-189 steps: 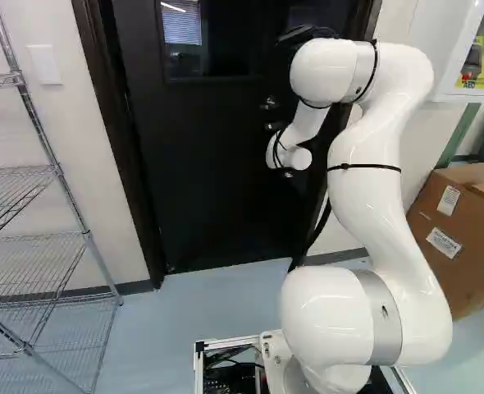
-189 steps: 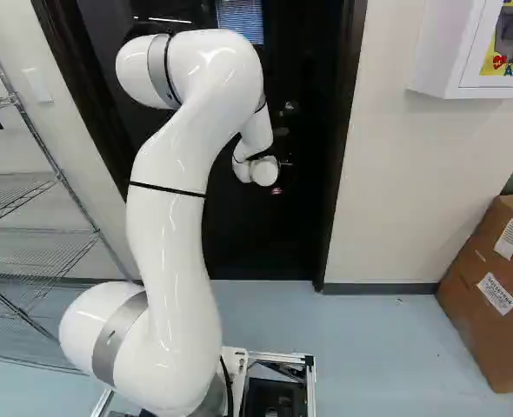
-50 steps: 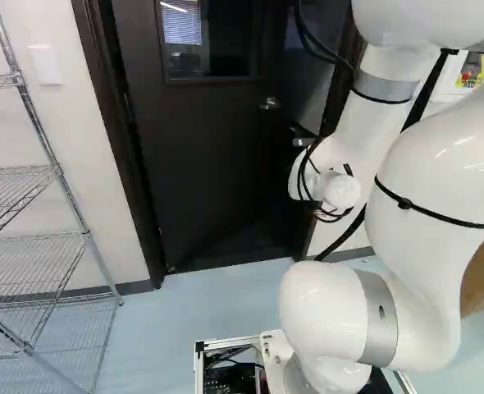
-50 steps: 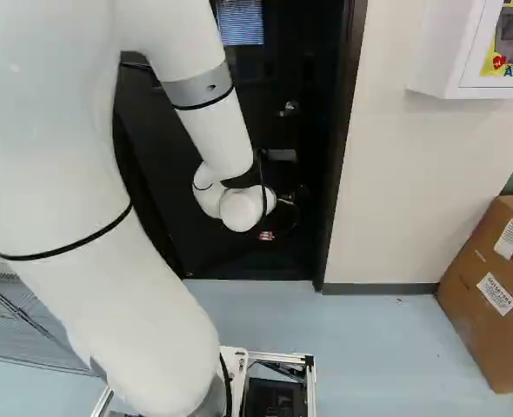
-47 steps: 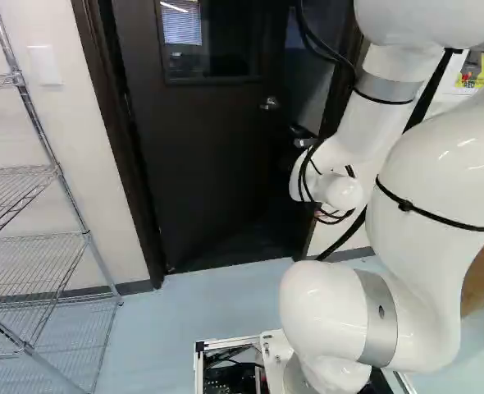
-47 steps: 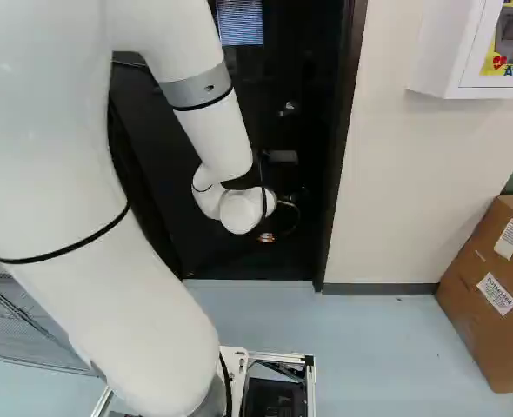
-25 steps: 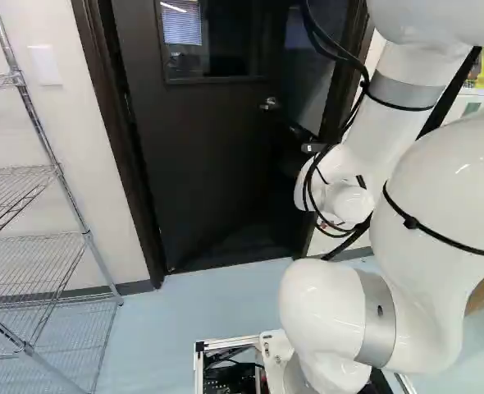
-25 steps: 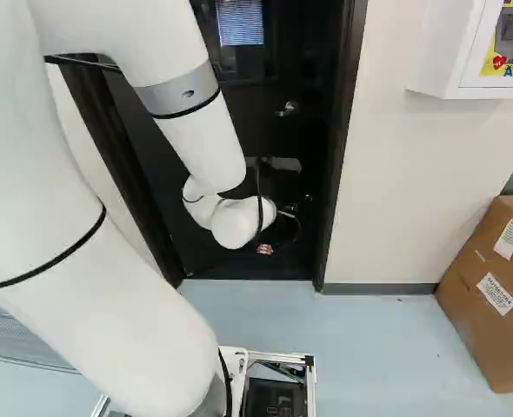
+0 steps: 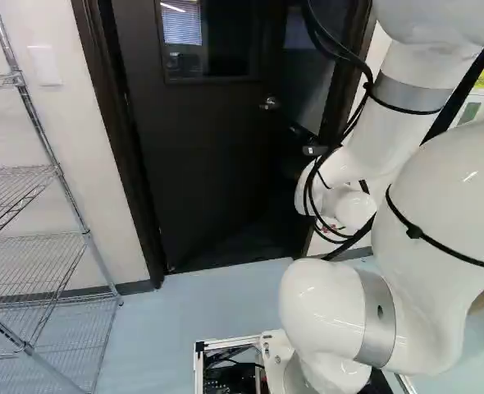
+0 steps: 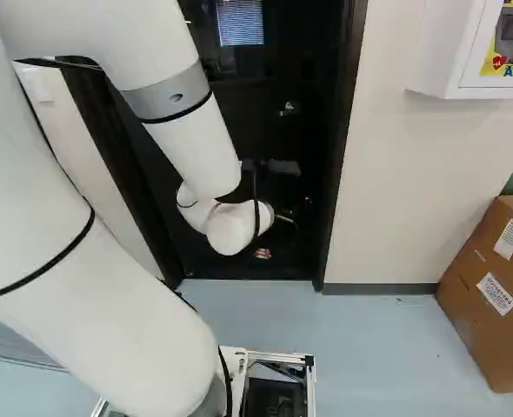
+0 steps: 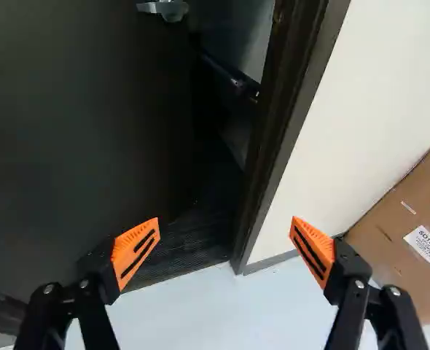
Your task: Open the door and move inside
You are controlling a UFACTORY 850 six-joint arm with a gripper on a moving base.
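Observation:
In the right base view an orange pad of my gripper (image 10: 263,254) shows low before the dark doorway, beneath the white wrist. The wrist view shows the gripper (image 11: 225,233) wide open, nothing between its fingers. The black door (image 9: 201,164) stands ajar, swung inward, with its hinge side at the left of the left base view. Its silver handle (image 9: 269,103) is above the wrist there; in the wrist view the handle (image 11: 167,9) lies far ahead of the fingers, untouched. A gap opens between the door's free edge and the frame (image 11: 277,138).
A wire shelf (image 9: 45,238) stands left of the doorway. Right of it are the wall (image 10: 413,191), a white AED cabinet (image 10: 465,52) and a cardboard box (image 10: 491,287). Dark objects show inside the gap.
The door has gone from shut to ajar. My arm has left the handle area; its wrist has moved level and its upper links have swung out and come nearer the cameras. The base has not moved.

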